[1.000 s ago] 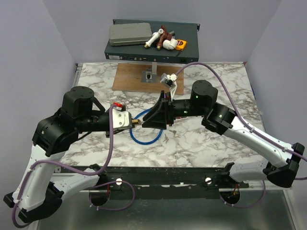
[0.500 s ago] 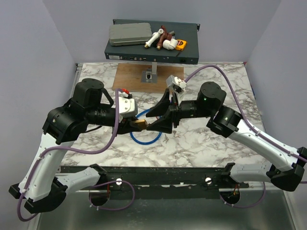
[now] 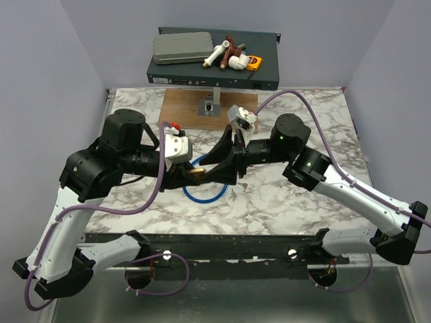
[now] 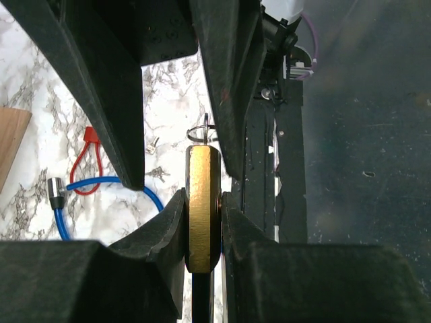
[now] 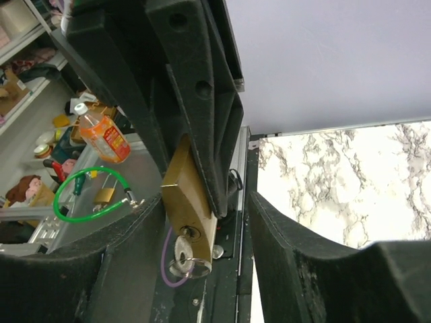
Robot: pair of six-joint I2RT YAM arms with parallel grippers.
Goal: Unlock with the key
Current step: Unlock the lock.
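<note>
– Marble is what we look down on: a white tabletop veined with grey (image 3: 303,114), boxed in by pale lilac walls (image 3: 40,67).

– We agree. At its far side lies a brown wooden board (image 3: 182,108). Behind that stands a dark flat rack unit (image 3: 202,73) carrying a grey case (image 3: 180,47) and white and brown pipe fittings (image 3: 225,54).

– Can we read any writing?

– We find a plastic bottle with an orange label (image 5: 101,138) off the table in the right wrist view, but its print is too small for us. A green cable loop (image 5: 84,192) lies near it.

– And the lock?

– We see the brass padlock (image 4: 203,208) pinched edgewise between the fingers of the left gripper (image 4: 202,196), held off the marble.

– Where is the task's thing?

– The small silver key (image 5: 183,256) sits in the keyhole at the padlock's end, with a thin wire ring through its head. The right gripper (image 5: 207,202) faces it with its jaws apart, one finger on each side of that end. We cannot tell whether either finger touches.

– What lies below?

– A blue cable (image 4: 101,185) with a metal plug end curls on the marble, and a thin red plastic loop (image 4: 86,161) lies just beside it.
</note>
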